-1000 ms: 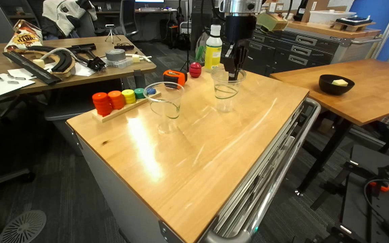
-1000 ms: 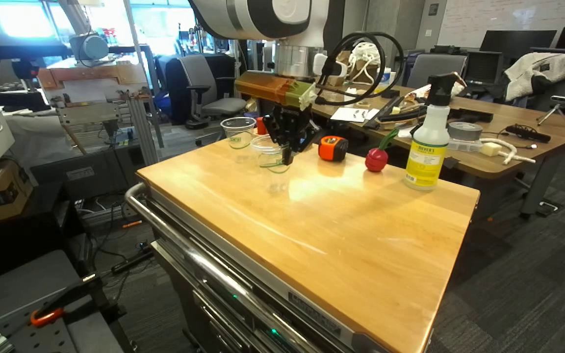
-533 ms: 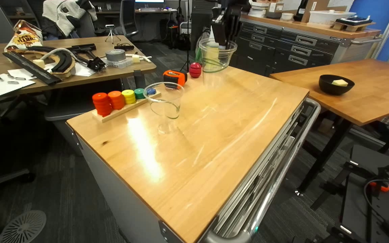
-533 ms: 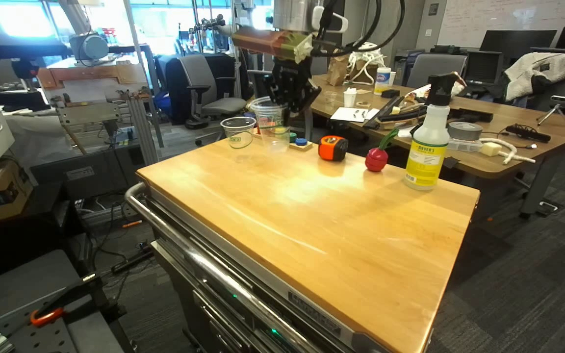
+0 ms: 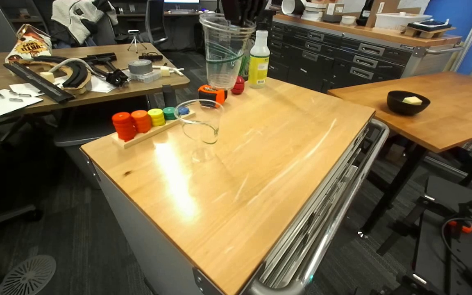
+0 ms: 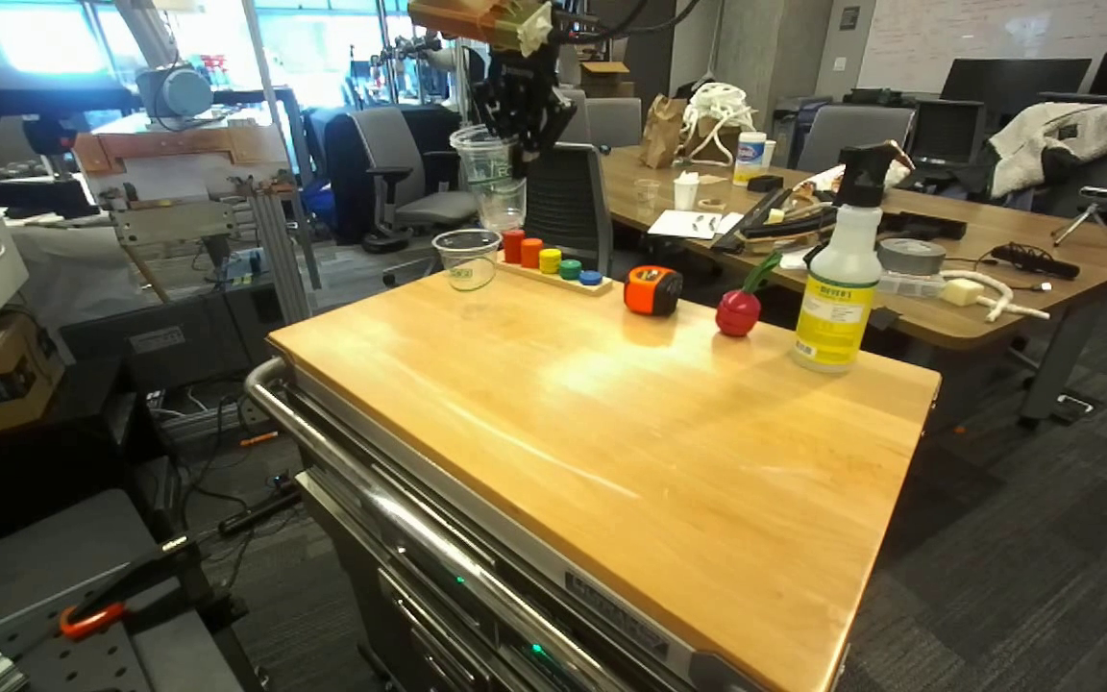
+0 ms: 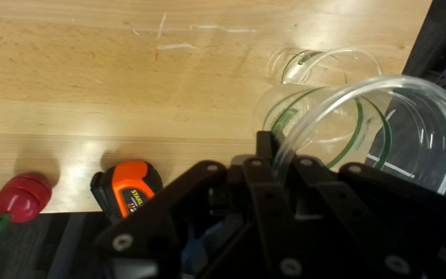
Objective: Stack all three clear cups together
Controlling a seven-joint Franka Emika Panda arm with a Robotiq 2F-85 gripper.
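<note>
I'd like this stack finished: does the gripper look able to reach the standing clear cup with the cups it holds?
Probably yes: the gripper holds two nested clear plastic cups aloft, and the standing clear cup is upright, nothing visible covering its mouth.

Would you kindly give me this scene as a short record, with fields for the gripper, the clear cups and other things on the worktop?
Gripper: pinching two nested clear cups at one side, in the air
Third clear cup: upright on the wooden worktop
Progress: two of three nested
Also on worktop: disc-stacking toy, orange tape measure, red toy vegetable, yellow-labelled spray bottle
</note>
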